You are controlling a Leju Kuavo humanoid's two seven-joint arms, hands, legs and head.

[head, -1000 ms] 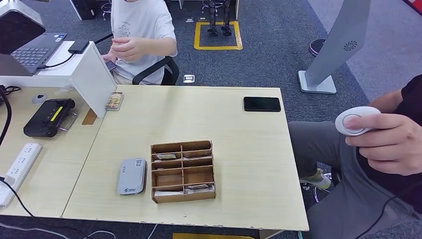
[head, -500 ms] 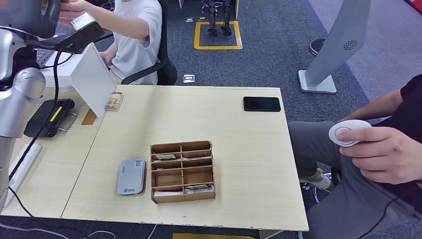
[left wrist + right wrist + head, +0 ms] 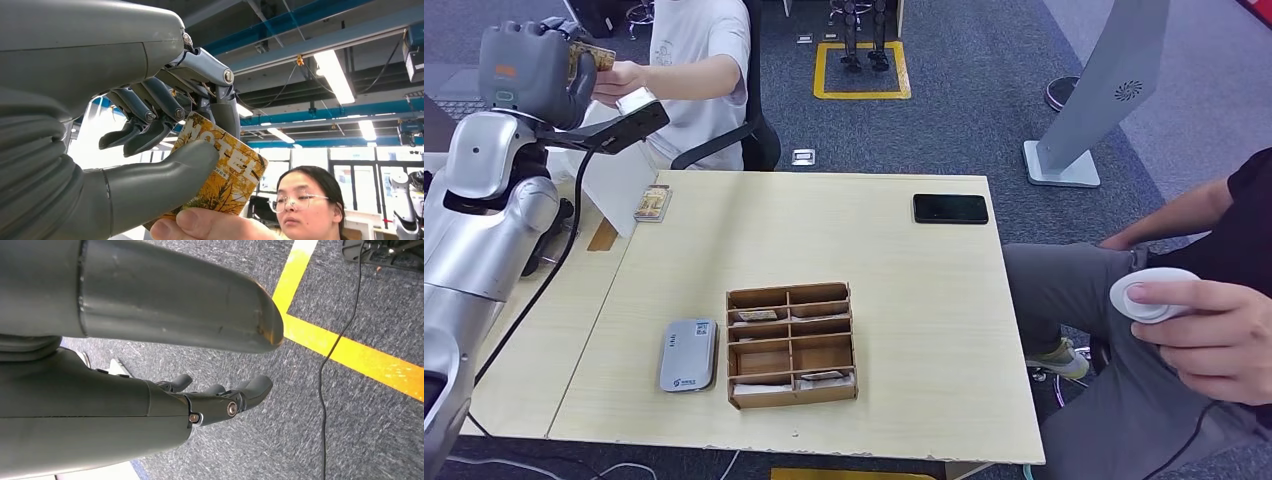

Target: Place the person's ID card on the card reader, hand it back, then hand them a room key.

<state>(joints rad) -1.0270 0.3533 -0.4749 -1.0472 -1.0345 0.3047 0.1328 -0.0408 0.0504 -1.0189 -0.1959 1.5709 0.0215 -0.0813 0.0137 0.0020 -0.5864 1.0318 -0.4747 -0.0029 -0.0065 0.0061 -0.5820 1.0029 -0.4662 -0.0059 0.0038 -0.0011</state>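
Robotics lab or test floor in office-like hall. Grey carpet (image 3: pixel 984 110) with yellow floor marking (image 3: pixel 861 95), exposed ceiling with blue beams (image 3: pixel 320 20) and strip lights (image 3: pixel 334 75), glass partitions. Light wood desk (image 3: pixel 904 260), laptop (image 3: pixel 454 105), power strip, cables.

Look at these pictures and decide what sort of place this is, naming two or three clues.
Probably a robotics lab staged as a hotel check-in desk: a card printed "HOTEL" pinched in the left hand, a divided wooden card box beside a grey card reader, and yellow floor tape.
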